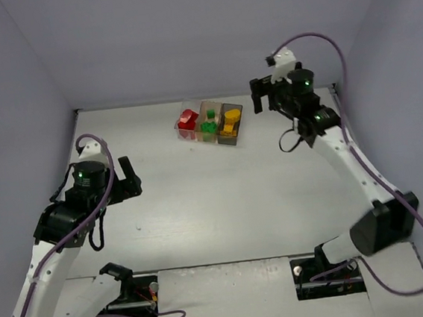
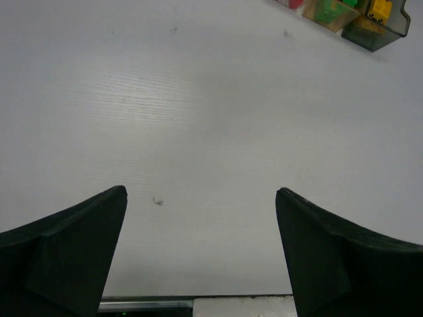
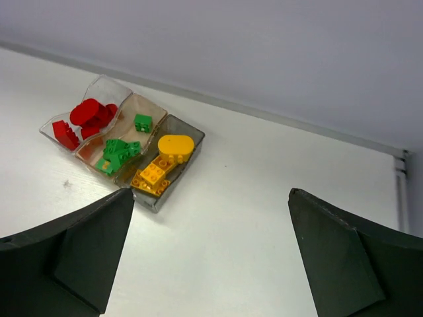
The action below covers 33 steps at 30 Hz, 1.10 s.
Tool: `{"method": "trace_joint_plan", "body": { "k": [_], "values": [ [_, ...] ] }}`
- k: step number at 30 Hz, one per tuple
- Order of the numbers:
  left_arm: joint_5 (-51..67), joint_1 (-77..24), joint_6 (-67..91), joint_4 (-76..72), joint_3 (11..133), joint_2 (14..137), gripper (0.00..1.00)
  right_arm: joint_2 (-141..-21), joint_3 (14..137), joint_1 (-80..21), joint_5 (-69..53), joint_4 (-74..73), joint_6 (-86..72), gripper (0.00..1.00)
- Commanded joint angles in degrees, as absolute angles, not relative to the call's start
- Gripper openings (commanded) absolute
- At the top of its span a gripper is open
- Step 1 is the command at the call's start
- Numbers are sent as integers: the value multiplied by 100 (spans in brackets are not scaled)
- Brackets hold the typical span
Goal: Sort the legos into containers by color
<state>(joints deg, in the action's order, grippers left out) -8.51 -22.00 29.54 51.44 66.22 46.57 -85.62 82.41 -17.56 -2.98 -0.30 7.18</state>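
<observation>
Three containers stand in a row at the back of the table. The clear one holds red legos, the orange-tinted one green legos, the dark grey one yellow legos. The right wrist view shows them sorted the same way: red, green, yellow. My right gripper hangs open and empty to the right of the row, its jaws wide over bare table. My left gripper is open and empty at the left, well short of the boxes, also over bare table.
Grey walls close the table at the back and both sides. The grey container shows in the top right corner of the left wrist view. A metal strip runs along the table's right edge. Both arm bases with cables sit at the near edge.
</observation>
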Motion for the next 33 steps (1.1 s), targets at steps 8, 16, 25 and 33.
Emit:
{"method": "trace_joint_plan", "body": {
  "k": [8, 16, 25, 33],
  "values": [
    [-1643, -2180, 2646, 4975, 6812, 3938, 89, -4854, 5960, -1644, 544, -597, -290, 100],
    [-2381, -2180, 2505, 5203, 6706, 3481, 90, -3245, 5493, -1644, 1195, -1124, -246, 100],
    [-2523, -2180, 2672, 5502, 6732, 3305, 90, -2909, 5309, -1644, 748, -1573, -475, 100],
    [-2426, -2180, 2812, 5625, 6750, 3366, 90, -2751, 5308, -1644, 773, -1608, -431, 100]
  ]
}}
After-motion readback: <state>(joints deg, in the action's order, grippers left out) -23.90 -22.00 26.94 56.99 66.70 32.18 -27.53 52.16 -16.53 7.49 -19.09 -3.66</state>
